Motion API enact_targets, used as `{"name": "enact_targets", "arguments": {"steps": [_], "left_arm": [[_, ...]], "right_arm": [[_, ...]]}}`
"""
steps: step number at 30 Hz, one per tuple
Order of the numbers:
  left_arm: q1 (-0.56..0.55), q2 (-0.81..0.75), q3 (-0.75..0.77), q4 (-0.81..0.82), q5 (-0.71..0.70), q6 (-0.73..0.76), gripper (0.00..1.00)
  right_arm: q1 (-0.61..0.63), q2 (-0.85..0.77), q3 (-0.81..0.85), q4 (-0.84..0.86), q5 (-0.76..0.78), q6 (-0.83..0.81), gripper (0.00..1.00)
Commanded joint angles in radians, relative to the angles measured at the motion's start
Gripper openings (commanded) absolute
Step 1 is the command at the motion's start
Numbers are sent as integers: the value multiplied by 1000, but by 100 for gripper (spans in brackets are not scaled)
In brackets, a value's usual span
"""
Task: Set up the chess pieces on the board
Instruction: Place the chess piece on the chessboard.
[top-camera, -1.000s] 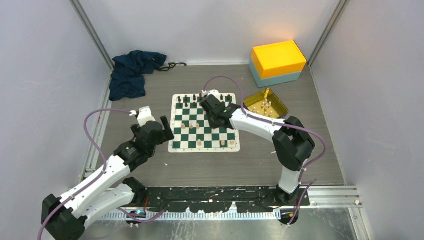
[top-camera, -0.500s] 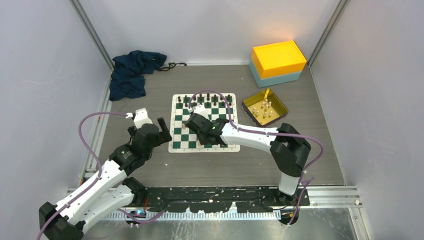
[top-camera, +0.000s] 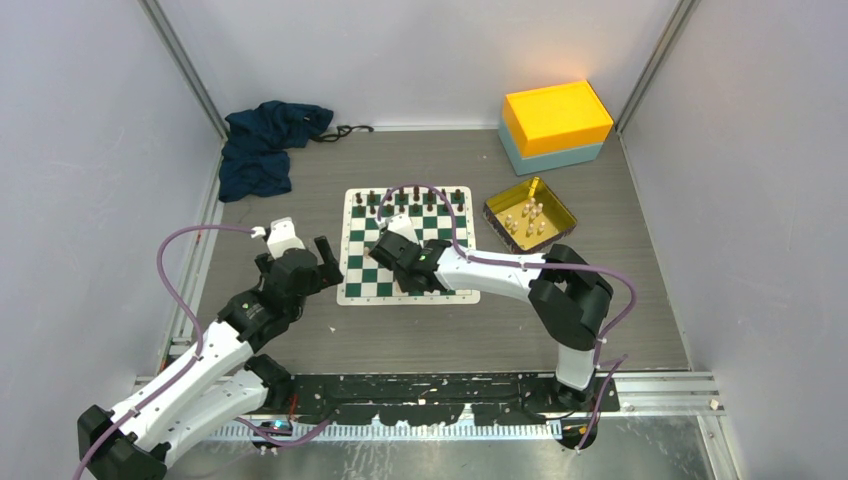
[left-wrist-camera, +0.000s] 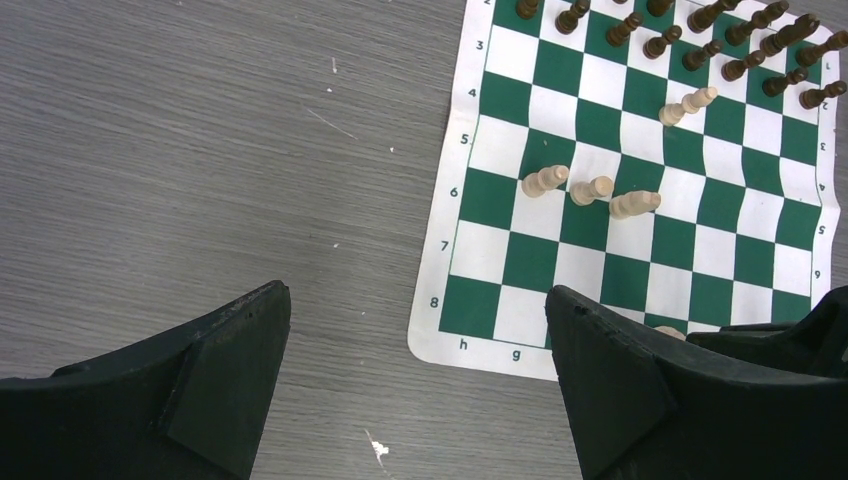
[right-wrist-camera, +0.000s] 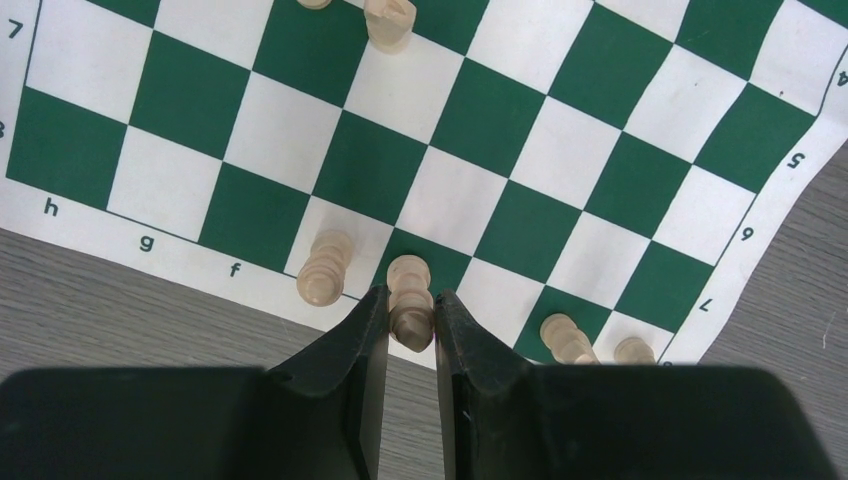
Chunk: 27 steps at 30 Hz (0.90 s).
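Placement at the board's (right-wrist-camera: 560, 160) near edge
Right hand (right-wrist-camera: 411, 302) pinches a cream chess piece (right-wrist-camera: 409, 275); left hand (left-wrist-camera: 415, 335) spread beside the board.

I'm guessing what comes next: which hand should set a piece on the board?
The right hand: it grips a cream piece over the board. The left hand is open, empty, beside the board.

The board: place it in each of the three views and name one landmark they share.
Top external: the board lies mid-table, partly under the right gripper.
Left wrist: the board fills the upper right.
Right wrist: the board fills most of the frame.
Landmark: border letters h and g, legible in both wrist views only.
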Motion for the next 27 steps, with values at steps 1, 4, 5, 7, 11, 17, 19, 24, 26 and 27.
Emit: {"name": "enact_targets", "arguments": {"steps": [1, 4, 5, 7, 11, 17, 19, 24, 26, 27], "left_arm": [[-4, -4, -4, 26, -28, -7, 100], [-5, -4, -5, 27, -27, -8, 100], [-5, -4, -5, 28, -27, -8, 100], [-4, -3, -6, 27, -27, -9, 100], [-4, 0, -4, 28, -24, -10, 100], [-4, 5, 0, 28, -21, -10, 100], [-4, 5, 0, 29, -21, -10, 100], [-4, 12, 1, 29, -21, -9, 100], [-4, 17, 2, 28, -20, -9, 100], [-4, 19, 3, 29, -20, -8, 100]], "right_arm": [[4, -4, 12, 3, 37, 17, 5], [4, -1, 10, -2, 37, 16, 5], [5, -1, 10, -2, 37, 17, 5], [4, -4, 6, -2, 37, 17, 5], [5, -8, -1, -2, 40, 21, 6], [3, -6, -6, -2, 34, 24, 6], [2, -4, -7, 1, 31, 26, 8], [3, 2, -8, 1, 27, 27, 22], [3, 1, -9, 4, 26, 27, 26], [3, 0, -9, 5, 25, 25, 28]]}}
